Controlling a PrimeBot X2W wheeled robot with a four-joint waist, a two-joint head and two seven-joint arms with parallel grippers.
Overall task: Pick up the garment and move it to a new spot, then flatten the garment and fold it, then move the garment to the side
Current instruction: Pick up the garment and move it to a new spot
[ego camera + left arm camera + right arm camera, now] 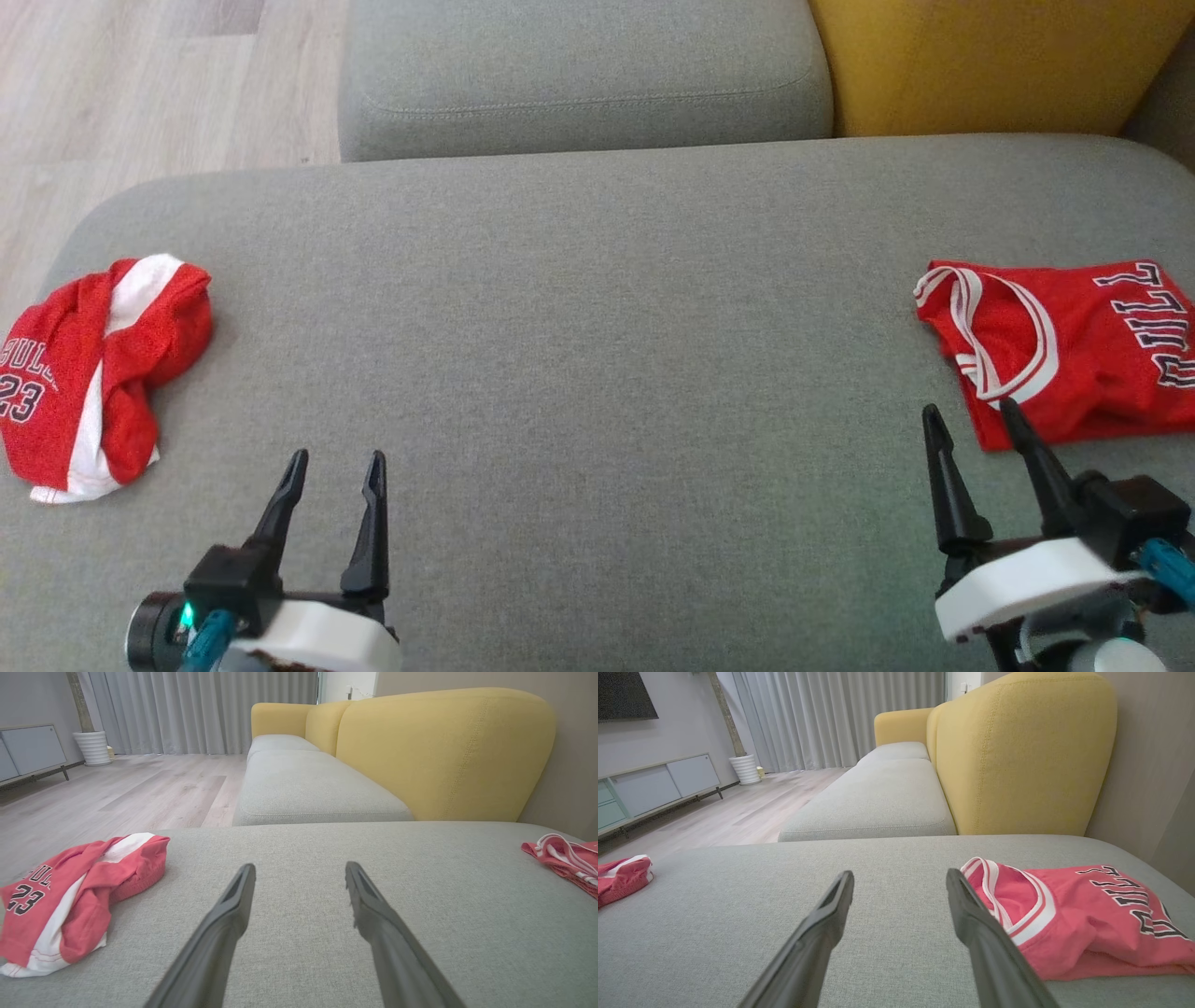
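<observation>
My left end effector (pixel 338 455) hangs just above the grey cushion (pixel 597 327) with its two dark fingers spread and nothing between them. My right end effector (pixel 968 405) is likewise open and empty. Its outer fingertip sits at the near edge of the red jersey (pixel 1092 355), which lies fairly flat at the far right of the cushion; I cannot tell whether it touches the cloth.

At the far left, near the cushion's rounded edge, lies the crumpled garment (pixel 93 373). It is red with a broad white stripe and a "23" showing, bunched into a loose heap. I take this one to be what needs moving and folding, since the other already looks laid out, though I cannot be sure.

I expect the heap to be very light, limp mesh cloth. It will have no stiffness to lean on and will sag and swing once lifted. The fabric looks thin, so a shallow pinch may slip or catch only the top layer. I would close on the raised fold where the white stripe crests the heap and bite deep enough to gather several layers. The cloth is not fragile, though my pointed tips could snag the weave.
</observation>
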